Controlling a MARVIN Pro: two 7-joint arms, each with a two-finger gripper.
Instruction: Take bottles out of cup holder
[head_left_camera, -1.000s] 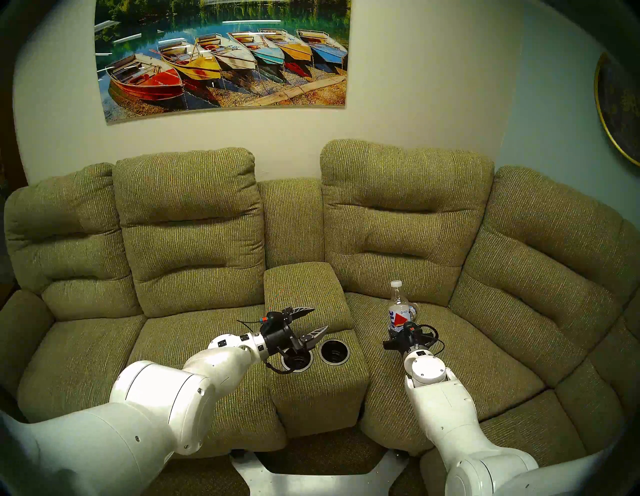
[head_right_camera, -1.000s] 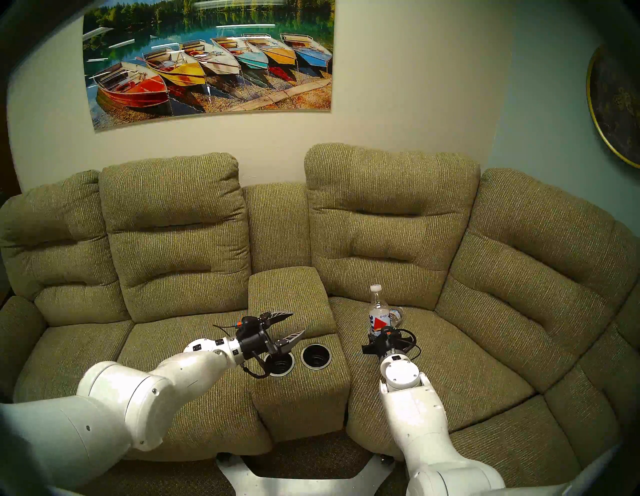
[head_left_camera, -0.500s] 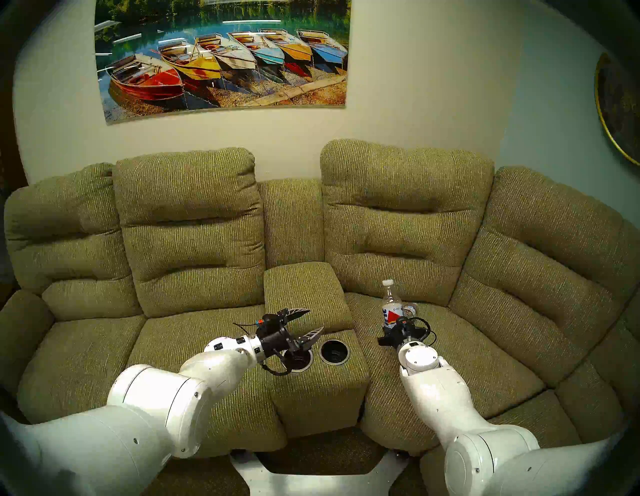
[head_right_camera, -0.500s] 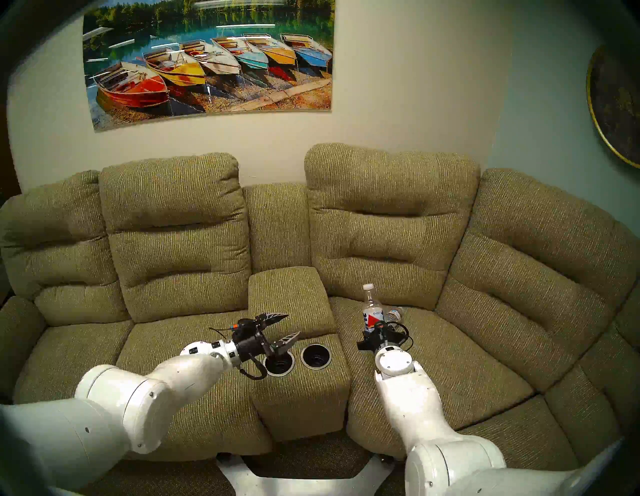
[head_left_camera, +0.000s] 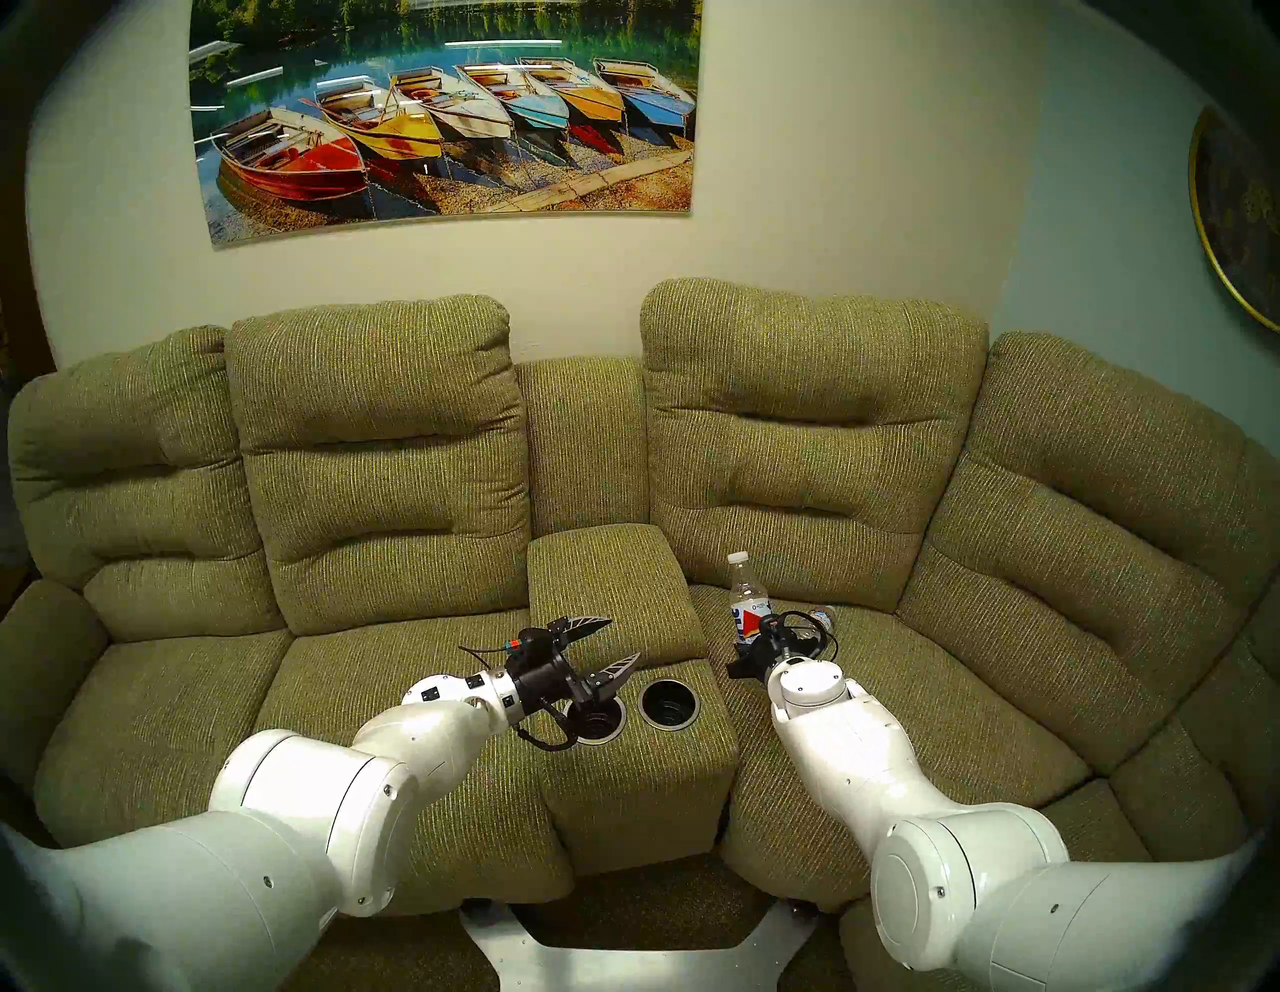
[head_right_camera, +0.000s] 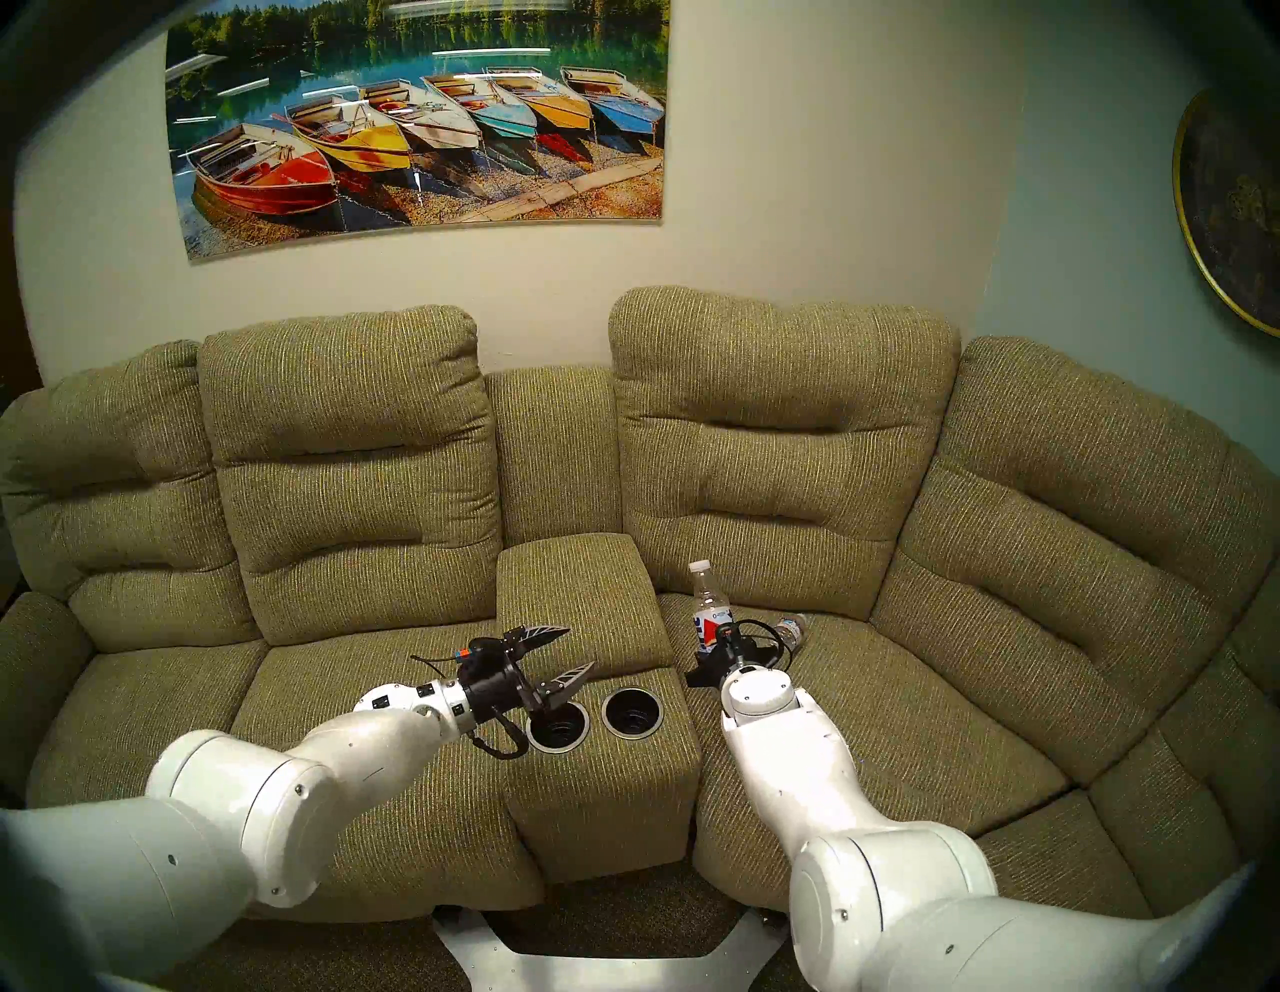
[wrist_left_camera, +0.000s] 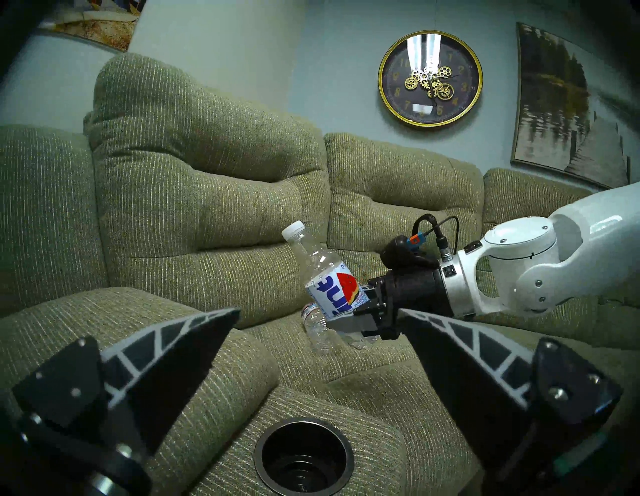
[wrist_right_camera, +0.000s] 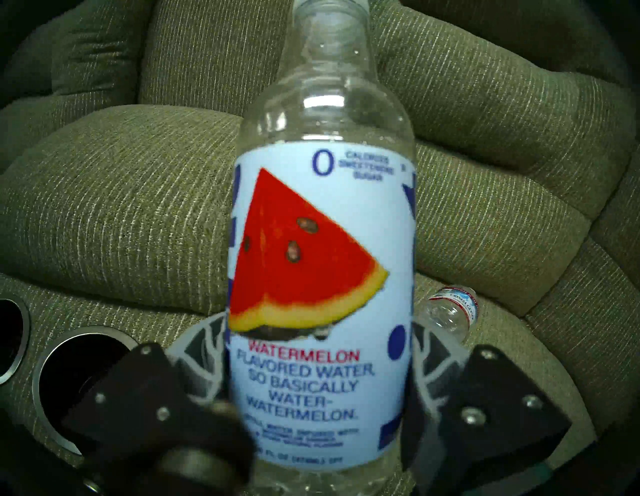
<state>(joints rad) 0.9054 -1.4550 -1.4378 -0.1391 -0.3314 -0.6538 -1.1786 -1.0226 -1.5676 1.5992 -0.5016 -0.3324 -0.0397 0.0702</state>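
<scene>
Hovering over the left well of the cup holder (head_left_camera: 596, 720), left claw (head_left_camera: 601, 645) gapes wide, empty; both wells bare; right claw (wrist_left_camera: 349, 324) clamps the hint bottle (wrist_right_camera: 320, 277) by its lower body, tilted above the sofa seat (head_left_camera: 935, 727); crinkled bottle (wrist_right_camera: 450, 311) lies on the seat just beyond.

Left tool (head_left_camera: 601, 648) spread wide and level; right tool (wrist_left_camera: 360, 320) clamped, tilted downward.

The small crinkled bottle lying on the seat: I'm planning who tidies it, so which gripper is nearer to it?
Right. The right gripper, shut on the watermelon bottle, hangs just beside the crinkled bottle. The left gripper is open over the cup holder, farther away.
</scene>
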